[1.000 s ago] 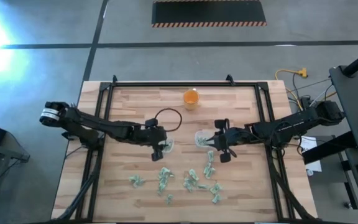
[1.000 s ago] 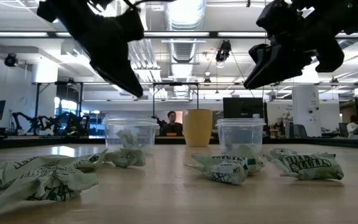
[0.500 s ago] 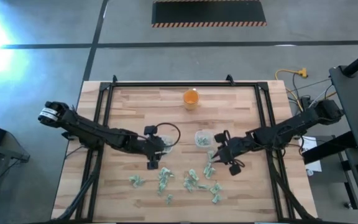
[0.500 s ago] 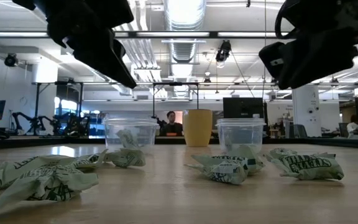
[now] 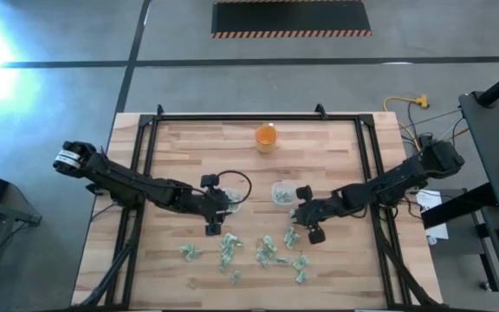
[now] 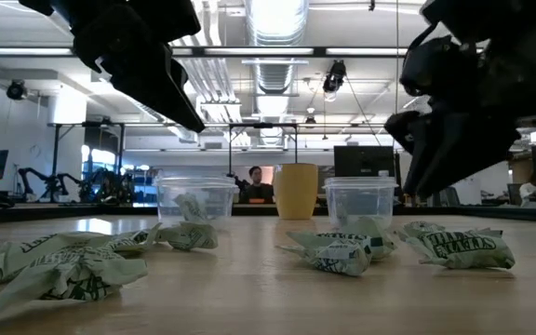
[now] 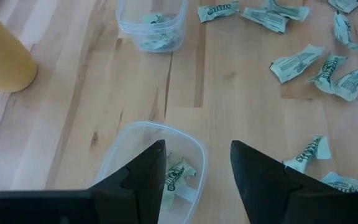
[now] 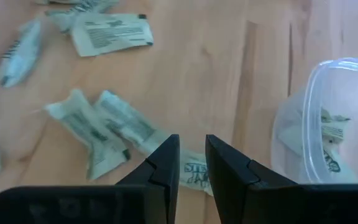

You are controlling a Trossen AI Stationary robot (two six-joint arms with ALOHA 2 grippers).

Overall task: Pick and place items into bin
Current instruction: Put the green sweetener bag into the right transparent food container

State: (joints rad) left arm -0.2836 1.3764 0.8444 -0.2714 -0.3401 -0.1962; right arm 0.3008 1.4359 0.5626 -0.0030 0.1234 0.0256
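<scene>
Right gripper (image 8: 192, 163) directly above packet (image 8: 194, 173)

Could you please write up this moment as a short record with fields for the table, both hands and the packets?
surface: wooden table
left hand: open, above its clear tub, nothing held
left tub contents: at least one packet
right hand: fingers narrowly apart, empty, low over a loose packet
right tub: beside the right hand, holds packets
loose packets: scattered on the near half of the table
orange cup: upright near the far edge, apart from both tubs
</scene>
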